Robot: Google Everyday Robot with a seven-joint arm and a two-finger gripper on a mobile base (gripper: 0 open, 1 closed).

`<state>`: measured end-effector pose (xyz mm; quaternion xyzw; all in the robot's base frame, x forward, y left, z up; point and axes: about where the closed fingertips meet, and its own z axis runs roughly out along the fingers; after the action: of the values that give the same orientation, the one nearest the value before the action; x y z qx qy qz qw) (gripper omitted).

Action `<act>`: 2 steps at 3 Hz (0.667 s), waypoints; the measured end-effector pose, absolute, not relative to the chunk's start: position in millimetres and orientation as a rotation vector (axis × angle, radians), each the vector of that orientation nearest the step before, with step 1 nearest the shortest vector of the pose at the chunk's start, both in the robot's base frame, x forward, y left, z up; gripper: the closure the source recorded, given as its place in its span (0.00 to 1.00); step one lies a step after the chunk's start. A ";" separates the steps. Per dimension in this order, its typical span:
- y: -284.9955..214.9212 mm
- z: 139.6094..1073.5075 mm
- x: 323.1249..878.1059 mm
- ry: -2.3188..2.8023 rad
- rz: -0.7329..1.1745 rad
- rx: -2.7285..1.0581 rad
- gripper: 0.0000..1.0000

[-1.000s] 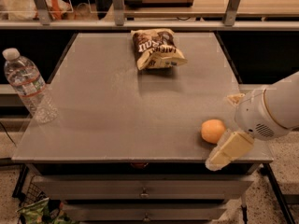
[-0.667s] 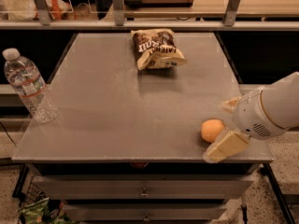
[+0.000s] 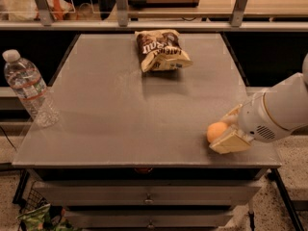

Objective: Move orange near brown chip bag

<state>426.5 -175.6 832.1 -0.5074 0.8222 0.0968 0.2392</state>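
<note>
Closing in since a second ago, the lower finger [image 3: 231, 141] has come up against the orange [image 3: 215, 131], while the fruit itself has hardly shifted. The orange is small, round and matte, a pale bright orange, with only its left part showing clear of the gripper [image 3: 224, 129]. It sits on the grey table [image 3: 120, 119] near the front right corner, close to the front edge and not far from the right edge.

The gripper reaches in from the right. Its two cream fingers bracket the orange, one behind and above it, the other in front and below. They are drawn in narrow around the fruit, and both look to be touching it. The white, rounded arm [image 3: 276, 112] behind them hangs over the table's right edge.

The brown chip bag [image 3: 161, 50] lies crumpled at the far middle of the table, close to the back edge and well apart from the orange. The tabletop between them is bare. A water bottle [image 3: 29, 88] stands upright at the left edge, far from both. Drawers [image 3: 144, 194] run below the front edge.
</note>
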 end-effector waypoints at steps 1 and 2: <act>-184.5 842.9 443.9 2.268 0.241 -1.309 0.89; -200.3 858.3 484.7 2.253 0.240 -1.122 1.00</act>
<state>484.7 -200.3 858.3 -0.4231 0.8496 0.0905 0.3016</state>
